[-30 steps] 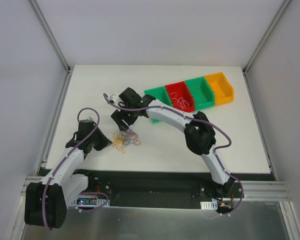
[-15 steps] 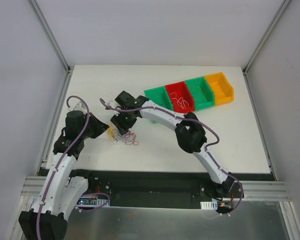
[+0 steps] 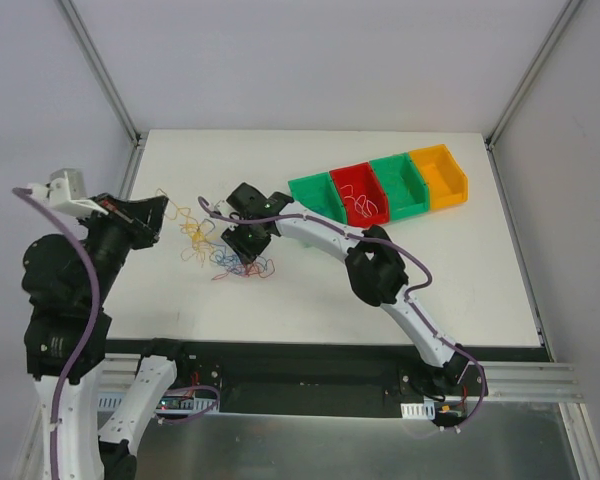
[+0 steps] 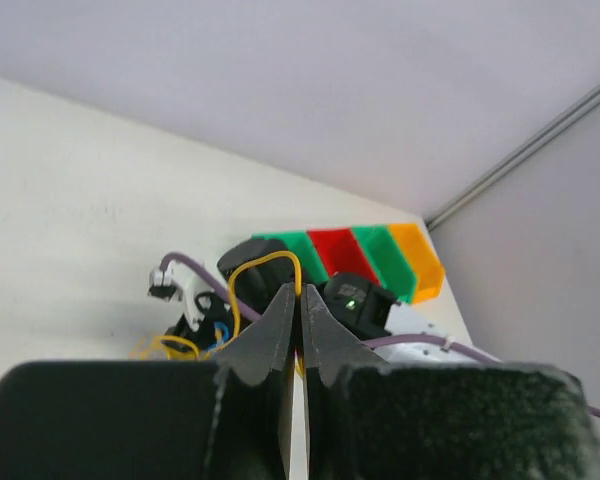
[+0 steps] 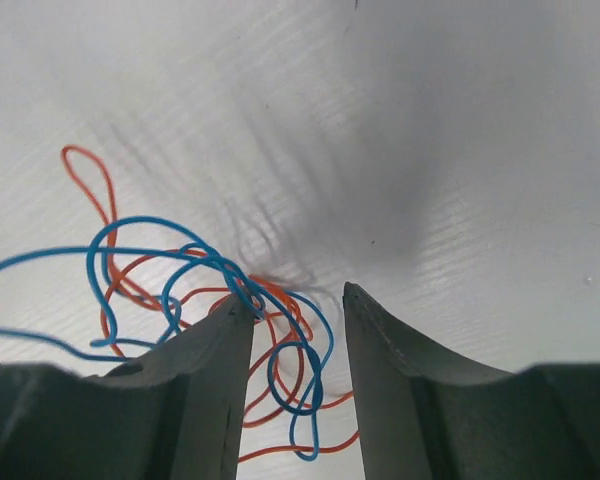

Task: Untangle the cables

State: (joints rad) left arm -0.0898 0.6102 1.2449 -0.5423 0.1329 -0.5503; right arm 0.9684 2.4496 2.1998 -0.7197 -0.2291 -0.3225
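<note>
Left pincer (image 4: 300,300) higher now, clamped on yellow cable (image 4: 263,259) (right pincer (image 5: 298,300) apart over cables (image 3: 250,268))

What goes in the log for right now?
left fingers: shut on yellow cable | right fingers: open over blue cable, red cable | cables: tangled on table

- Your right pincer (image 5: 298,300) points down at the white counter (image 5: 430,150), jaws apart.
- Blue and red cables (image 5: 220,268) tangle between the jaws and spread left; a blue strand crosses the left fingertip.
</note>
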